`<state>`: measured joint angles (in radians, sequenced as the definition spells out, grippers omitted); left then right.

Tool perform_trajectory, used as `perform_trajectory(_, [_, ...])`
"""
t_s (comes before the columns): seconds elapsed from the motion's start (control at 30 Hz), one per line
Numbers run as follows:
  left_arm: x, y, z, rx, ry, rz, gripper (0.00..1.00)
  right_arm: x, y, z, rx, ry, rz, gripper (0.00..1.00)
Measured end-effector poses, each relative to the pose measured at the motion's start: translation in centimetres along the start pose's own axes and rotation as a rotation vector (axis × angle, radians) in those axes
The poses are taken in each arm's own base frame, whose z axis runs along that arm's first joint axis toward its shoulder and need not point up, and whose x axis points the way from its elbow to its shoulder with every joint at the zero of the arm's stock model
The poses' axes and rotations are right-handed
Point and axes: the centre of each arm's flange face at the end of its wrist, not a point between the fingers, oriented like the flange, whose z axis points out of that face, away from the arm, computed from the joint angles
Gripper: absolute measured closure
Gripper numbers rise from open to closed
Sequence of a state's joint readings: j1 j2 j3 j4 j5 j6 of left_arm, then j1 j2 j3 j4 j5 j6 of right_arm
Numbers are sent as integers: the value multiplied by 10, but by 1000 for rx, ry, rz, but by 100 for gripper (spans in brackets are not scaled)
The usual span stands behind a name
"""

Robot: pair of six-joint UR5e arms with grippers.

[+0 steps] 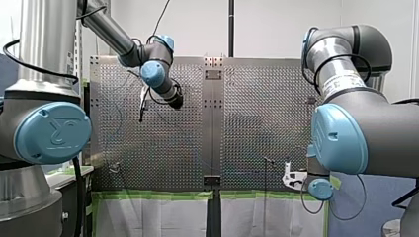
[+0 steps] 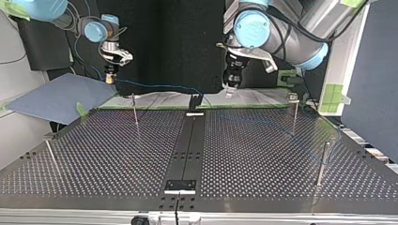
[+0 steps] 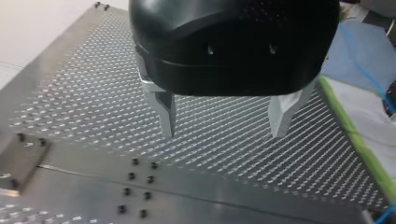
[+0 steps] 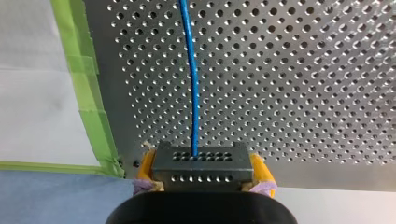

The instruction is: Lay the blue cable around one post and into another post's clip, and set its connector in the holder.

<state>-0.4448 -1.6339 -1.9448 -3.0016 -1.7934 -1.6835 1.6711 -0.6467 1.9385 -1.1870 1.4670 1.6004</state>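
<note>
In the right wrist view my right gripper (image 4: 201,183) is shut with its yellow pads (image 4: 146,164) on a dark grey connector block (image 4: 201,164). The blue cable (image 4: 191,74) leaves the block and runs straight ahead over the perforated table. In the top view my right gripper (image 2: 110,77) hangs past the table's far edge at the left, and the blue cable (image 2: 159,86) stretches from it toward a black holder (image 2: 195,100). My left gripper (image 3: 226,133) is open with nothing between its metal fingers (image 3: 167,114); it hovers above the table (image 2: 230,89) near the far middle.
Thin metal posts stand on the table in the top view: one far left (image 2: 134,110), one far right (image 2: 294,112), one near right (image 2: 323,161), one near left (image 2: 50,153). Green tape (image 4: 91,93) edges the table. A blue sheet (image 2: 56,98) lies beyond the far left corner.
</note>
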Motion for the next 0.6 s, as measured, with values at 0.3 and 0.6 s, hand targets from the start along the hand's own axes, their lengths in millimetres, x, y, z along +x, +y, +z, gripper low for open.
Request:
perform_trajectory(0.3, [65,-25,-6,60,76,19,2,22,-2,3,2,8,-4,100])
perform_trajectory(0.6, [134,-48,-23,142,160,61,2,23,-4,3,7,1,0,100])
